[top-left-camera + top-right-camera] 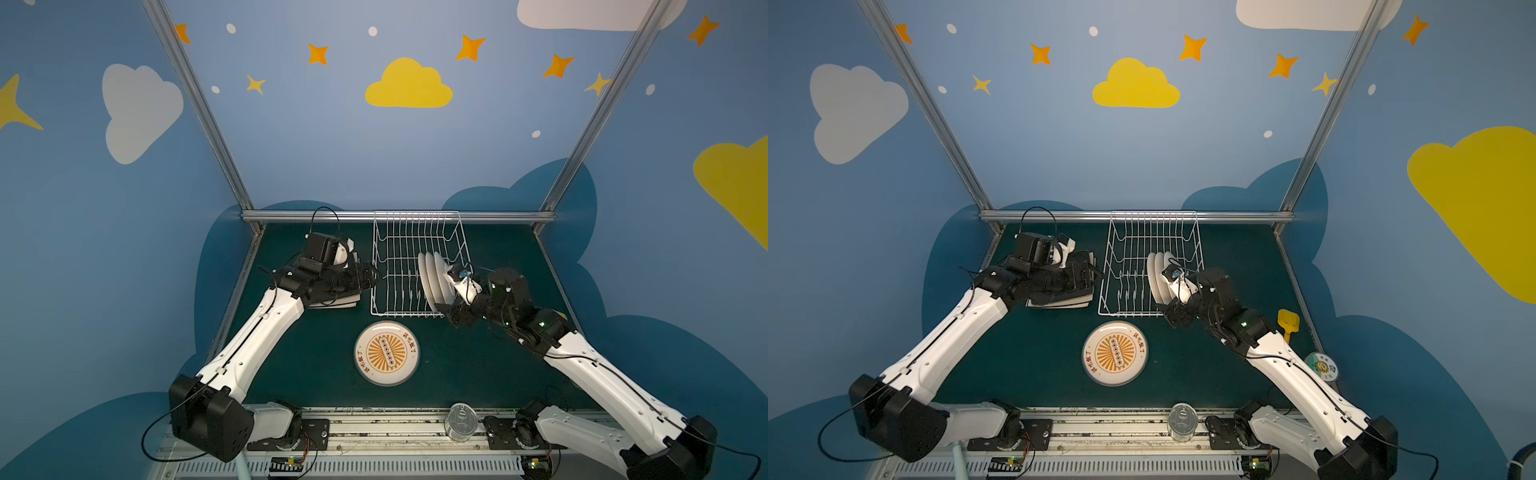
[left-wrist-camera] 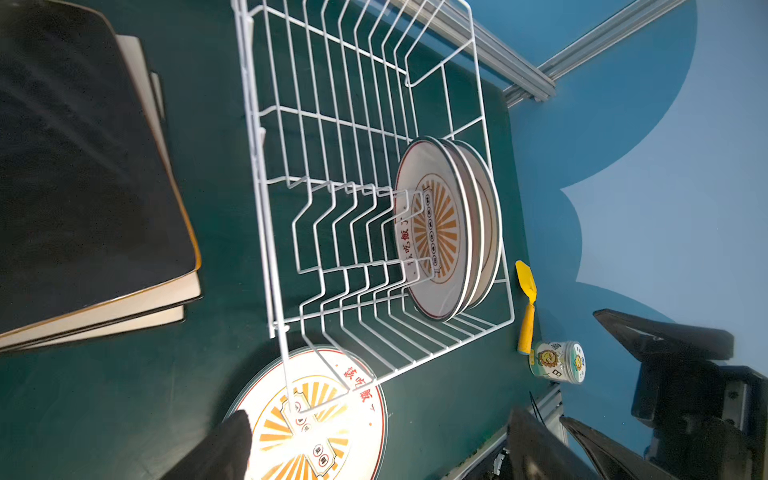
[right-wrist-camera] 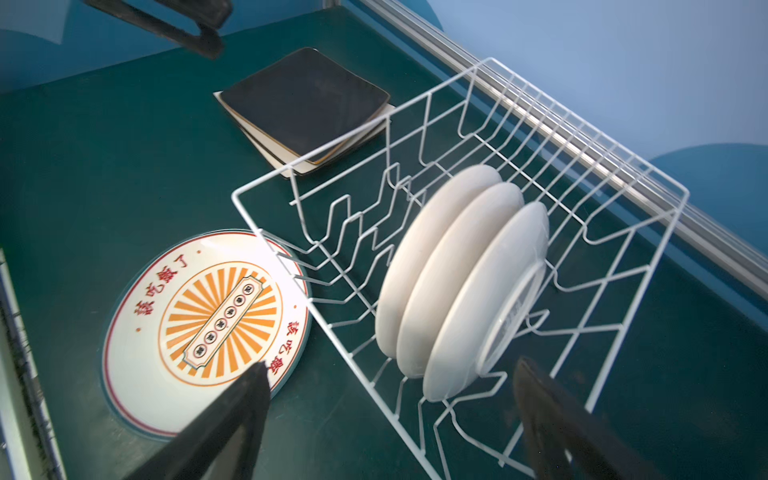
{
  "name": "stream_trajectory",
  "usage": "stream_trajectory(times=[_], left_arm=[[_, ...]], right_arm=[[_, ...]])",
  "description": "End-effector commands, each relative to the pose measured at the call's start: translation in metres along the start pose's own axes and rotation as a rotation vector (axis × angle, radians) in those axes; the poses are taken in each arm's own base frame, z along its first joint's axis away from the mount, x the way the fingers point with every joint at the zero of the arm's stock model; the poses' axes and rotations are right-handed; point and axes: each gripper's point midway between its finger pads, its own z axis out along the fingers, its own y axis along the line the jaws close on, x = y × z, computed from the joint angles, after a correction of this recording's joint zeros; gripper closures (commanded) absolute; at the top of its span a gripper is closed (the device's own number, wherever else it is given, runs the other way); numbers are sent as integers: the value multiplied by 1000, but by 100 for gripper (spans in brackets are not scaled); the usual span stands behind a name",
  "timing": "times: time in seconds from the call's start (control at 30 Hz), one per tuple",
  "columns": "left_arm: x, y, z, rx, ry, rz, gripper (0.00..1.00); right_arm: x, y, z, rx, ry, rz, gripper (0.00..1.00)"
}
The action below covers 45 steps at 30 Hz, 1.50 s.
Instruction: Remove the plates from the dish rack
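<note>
The white wire dish rack [image 1: 415, 213] [image 1: 1154, 213] [image 2: 249, 124] [image 3: 235, 197] stands at the back middle of the green table. Three round white plates [image 1: 432, 278] [image 1: 1158, 276] [image 2: 440, 228] [image 3: 457, 282] stand upright at its right end. A sunburst plate [image 1: 386, 353] [image 1: 1115, 353] [image 2: 328, 415] [image 3: 208, 320] lies flat in front of the rack. Left of the rack lies a stack of square plates [image 1: 338, 305] [image 1: 1067, 302] [image 2: 83, 166] [image 3: 303, 99], black on top and cream beneath. My left gripper [image 1: 365, 275] [image 2: 382, 440] hovers open over that stack, holding nothing. My right gripper [image 1: 449, 316] [image 3: 390, 370] is open and empty at the rack's front right corner, close to the standing plates.
A yellow scoop [image 1: 1287, 322] [image 2: 525, 299] and a small jar with a printed lid [image 1: 1323, 366] [image 2: 559, 361] lie on the right side of the table. A clear can [image 1: 460, 422] [image 1: 1180, 422] stands on the front rail. A metal frame bar runs behind the rack.
</note>
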Motion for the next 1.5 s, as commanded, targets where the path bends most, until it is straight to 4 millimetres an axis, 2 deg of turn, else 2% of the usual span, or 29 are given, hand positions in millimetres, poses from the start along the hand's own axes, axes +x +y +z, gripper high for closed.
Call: stream_trajectory(times=[0.0, 0.23, 0.53, 0.73, 0.87, 1.23, 1.37, 1.47], left_arm=[[-15, -21, 13, 57, -21, 22, 10], [-16, -49, 59, 110, 45, 55, 22], [-18, -68, 105, 139, 102, 65, 35], [-16, -64, 138, 111, 149, 81, 45], [-14, -59, 156, 93, 171, 76, 58], [-10, -56, 183, 62, 206, 75, 59], [-6, -51, 194, 43, 227, 70, 62], [-3, -52, 197, 40, 236, 71, 63]], right_arm=[[-3, -20, -4, 95, -53, 126, 9], [12, -28, -7, 112, -29, 224, 9], [20, -40, -16, 166, -31, 273, 9], [23, -44, -23, 191, -28, 273, 9], [22, -44, -27, 194, -30, 268, 8], [21, -46, -27, 195, -40, 270, 9], [21, -47, -26, 197, -42, 271, 9], [20, -48, -25, 196, -45, 271, 8]])
